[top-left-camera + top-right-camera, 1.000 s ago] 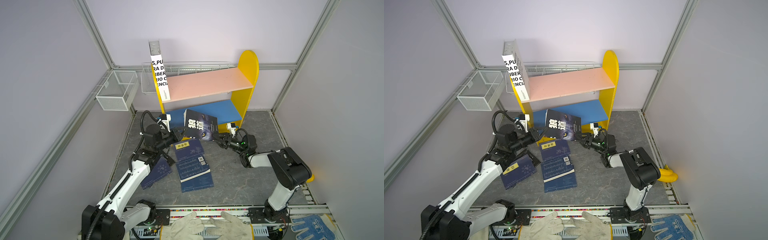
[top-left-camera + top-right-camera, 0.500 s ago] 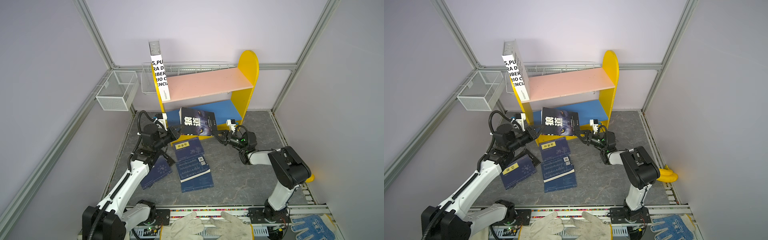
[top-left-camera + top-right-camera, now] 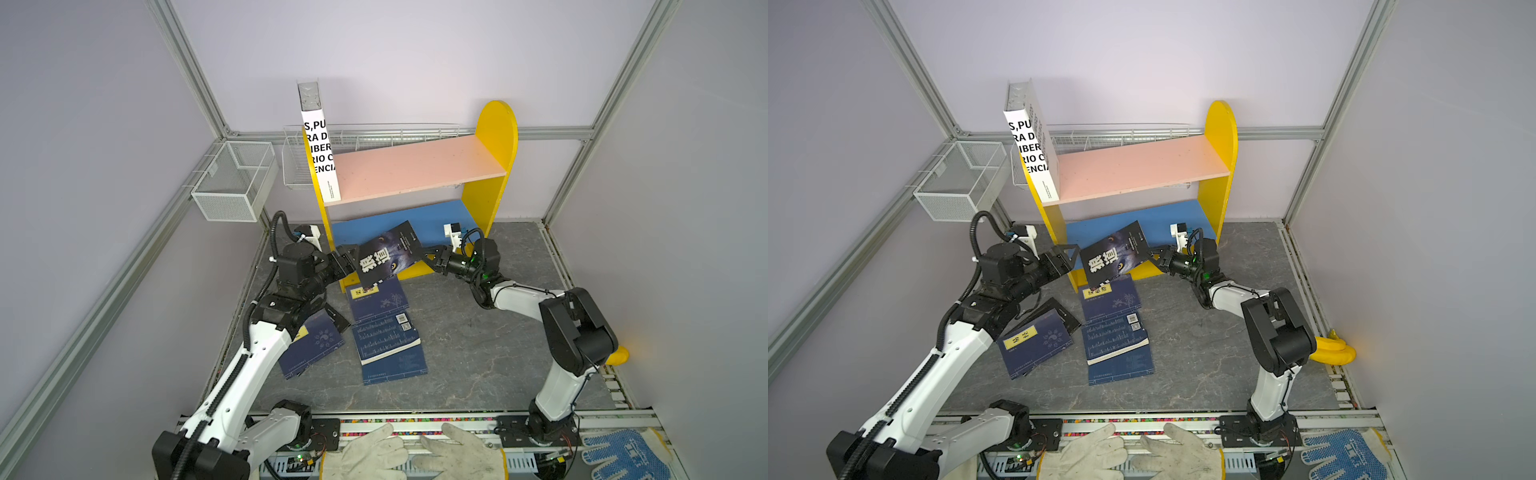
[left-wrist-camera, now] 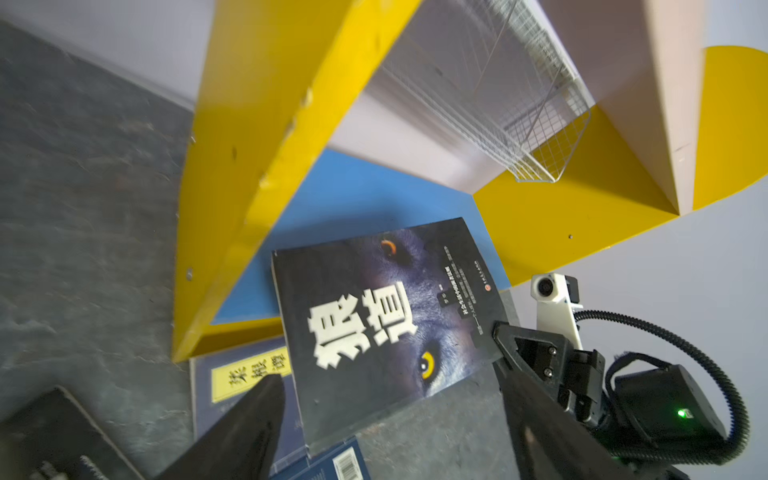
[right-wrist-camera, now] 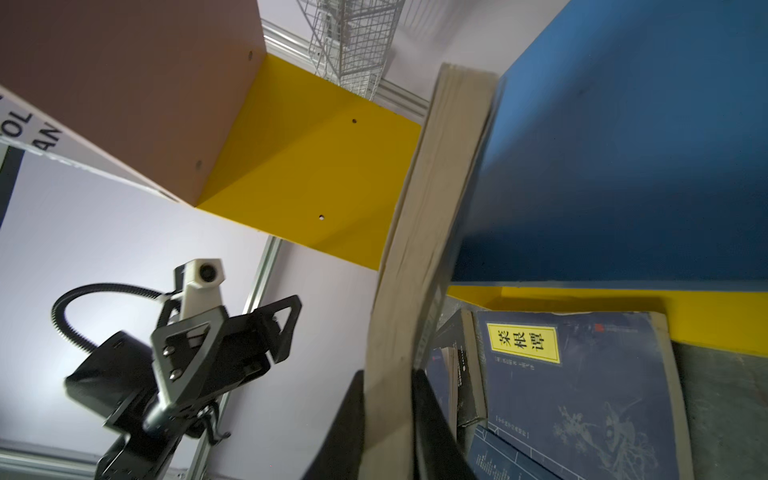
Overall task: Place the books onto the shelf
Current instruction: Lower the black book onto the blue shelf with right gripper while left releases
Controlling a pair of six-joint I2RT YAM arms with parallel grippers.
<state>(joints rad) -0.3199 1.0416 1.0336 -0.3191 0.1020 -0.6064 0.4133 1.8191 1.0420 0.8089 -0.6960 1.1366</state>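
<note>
Right gripper [image 3: 424, 254] clamps black book [image 3: 384, 257] by its 3 o'clock edge, at shelf's [image 3: 494, 166] 6 o'clock. Left gripper [image 3: 349, 259], at book's 9 o'clock, stands spread wide, gripping nothing.

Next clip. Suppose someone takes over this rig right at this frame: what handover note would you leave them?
Grippers: the left gripper is open beside the black book, not gripping it. The right gripper is shut on that book's page edge, holding it tilted in front of the blue lower board.
Done: the white book stands on the pink upper board of the shelf.
Left: shelve the black book, then the navy books lying on the floor.
</note>
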